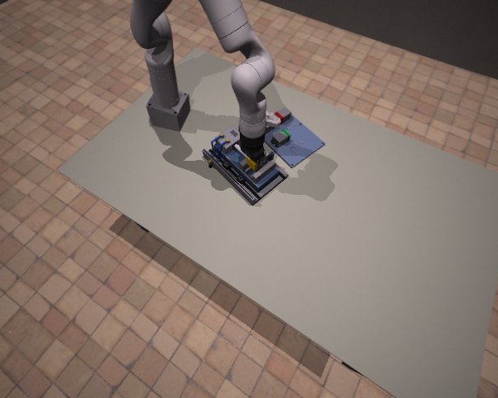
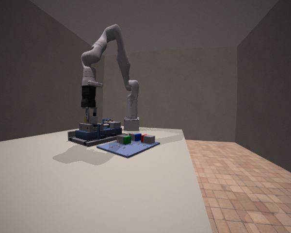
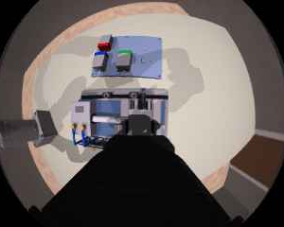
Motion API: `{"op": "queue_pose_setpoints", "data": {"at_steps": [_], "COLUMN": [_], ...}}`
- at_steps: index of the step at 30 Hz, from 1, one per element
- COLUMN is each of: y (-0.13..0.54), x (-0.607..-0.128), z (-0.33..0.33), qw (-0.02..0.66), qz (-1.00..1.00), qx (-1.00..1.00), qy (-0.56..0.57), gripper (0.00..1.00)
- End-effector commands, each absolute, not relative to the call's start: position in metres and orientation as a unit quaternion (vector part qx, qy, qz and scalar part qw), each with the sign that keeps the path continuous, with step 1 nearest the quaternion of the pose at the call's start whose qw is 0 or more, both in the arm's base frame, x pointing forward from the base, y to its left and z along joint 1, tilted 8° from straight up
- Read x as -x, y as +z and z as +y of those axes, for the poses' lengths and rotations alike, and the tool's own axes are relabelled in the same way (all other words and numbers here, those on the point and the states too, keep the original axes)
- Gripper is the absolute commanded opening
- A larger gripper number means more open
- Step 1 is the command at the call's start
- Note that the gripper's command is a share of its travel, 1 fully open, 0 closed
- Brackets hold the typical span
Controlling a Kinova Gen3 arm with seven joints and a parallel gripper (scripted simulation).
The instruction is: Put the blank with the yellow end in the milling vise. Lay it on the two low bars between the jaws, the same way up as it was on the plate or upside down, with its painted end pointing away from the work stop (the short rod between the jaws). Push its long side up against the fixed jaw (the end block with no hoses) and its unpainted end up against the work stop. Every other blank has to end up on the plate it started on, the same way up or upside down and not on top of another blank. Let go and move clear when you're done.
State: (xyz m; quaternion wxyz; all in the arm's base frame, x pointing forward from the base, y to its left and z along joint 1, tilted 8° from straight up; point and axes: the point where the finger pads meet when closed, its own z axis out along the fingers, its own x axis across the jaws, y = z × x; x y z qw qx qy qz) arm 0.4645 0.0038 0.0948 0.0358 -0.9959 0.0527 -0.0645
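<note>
My gripper (image 2: 90,115) is shut on the grey blank with the yellow end (image 1: 252,162) and holds it a little above the milling vise (image 1: 246,175). The blank also shows in the exterior view (image 2: 90,117), with its yellow end at the left. The vise (image 2: 95,132) has a grey end block with blue hoses (image 1: 223,141) at its far end. In the wrist view the gripper body hides the blank's yellow end; the vise (image 3: 123,116) lies below it. The low bars and the work stop are too small to make out.
A blue plate (image 2: 128,146) beside the vise carries three blanks: green-ended (image 2: 124,139), blue-ended (image 2: 136,136) and red-ended (image 2: 147,138). The plate also shows in the top view (image 1: 295,143). The arm's base (image 1: 168,109) stands at the back left of the grey table.
</note>
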Motion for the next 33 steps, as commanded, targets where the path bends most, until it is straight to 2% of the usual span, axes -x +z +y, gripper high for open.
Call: {"op": "queue_pose_setpoints", "data": {"at_steps": [1,33], "y": [0.0946,0.0948], "x": [-0.4652,-0.4651], "z": [0.0036,0.0036], "qw": [0.036,0.036], "qz": [0.057,0.056], "qx": [0.996,0.996], "qy": [-0.065,-0.065], "gripper": [0.00,0.00]}}
